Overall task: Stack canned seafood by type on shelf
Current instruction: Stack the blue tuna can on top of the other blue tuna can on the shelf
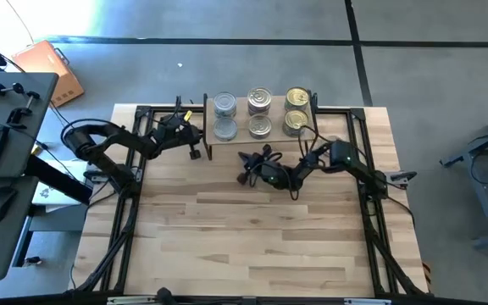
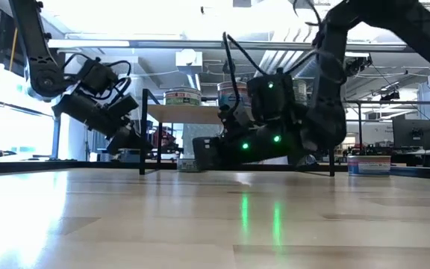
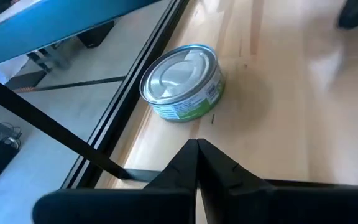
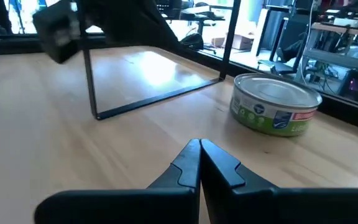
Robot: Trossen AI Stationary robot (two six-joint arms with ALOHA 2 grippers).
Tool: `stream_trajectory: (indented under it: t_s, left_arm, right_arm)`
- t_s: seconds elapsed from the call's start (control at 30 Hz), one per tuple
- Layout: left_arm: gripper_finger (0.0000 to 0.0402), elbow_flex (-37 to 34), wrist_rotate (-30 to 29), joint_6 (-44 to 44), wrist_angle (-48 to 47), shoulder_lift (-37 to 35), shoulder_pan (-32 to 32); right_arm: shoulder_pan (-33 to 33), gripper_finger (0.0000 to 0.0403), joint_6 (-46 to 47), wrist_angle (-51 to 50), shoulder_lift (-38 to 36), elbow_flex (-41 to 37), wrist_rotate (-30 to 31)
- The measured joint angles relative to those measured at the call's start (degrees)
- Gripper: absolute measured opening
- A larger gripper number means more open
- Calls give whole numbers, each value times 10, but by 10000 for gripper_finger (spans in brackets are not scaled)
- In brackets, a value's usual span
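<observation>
The shelf (image 1: 240, 114), a light-wood board on black wire legs, stands at the table's far edge and carries six tins in three pairs: plain silver (image 1: 224, 104), pull-ring (image 1: 260, 100) and gold (image 1: 296, 97). On the tabletop below it a green-labelled tin (image 3: 182, 81) (image 4: 275, 102) rests on its base. My left gripper (image 1: 195, 142) (image 3: 197, 146) is shut beside the shelf's left leg, pointing toward that tin. My right gripper (image 1: 248, 165) (image 4: 199, 146) is shut low over the table in front of the shelf, nearly level.
The shelf's thin wire leg (image 4: 95, 87) stands between my left gripper and the space under the board. The table's black frame rail (image 3: 135, 93) runs close behind the tin. Open wood tabletop (image 1: 252, 237) lies toward the near edge.
</observation>
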Motion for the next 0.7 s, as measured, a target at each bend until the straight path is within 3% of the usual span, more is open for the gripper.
stream_trajectory:
  t_s: [0.7]
  left_arm:
    - [0,-20,16,-11,-5,-9,-4]
  right_arm:
    - [-54,0,11,-43,25,96,52]
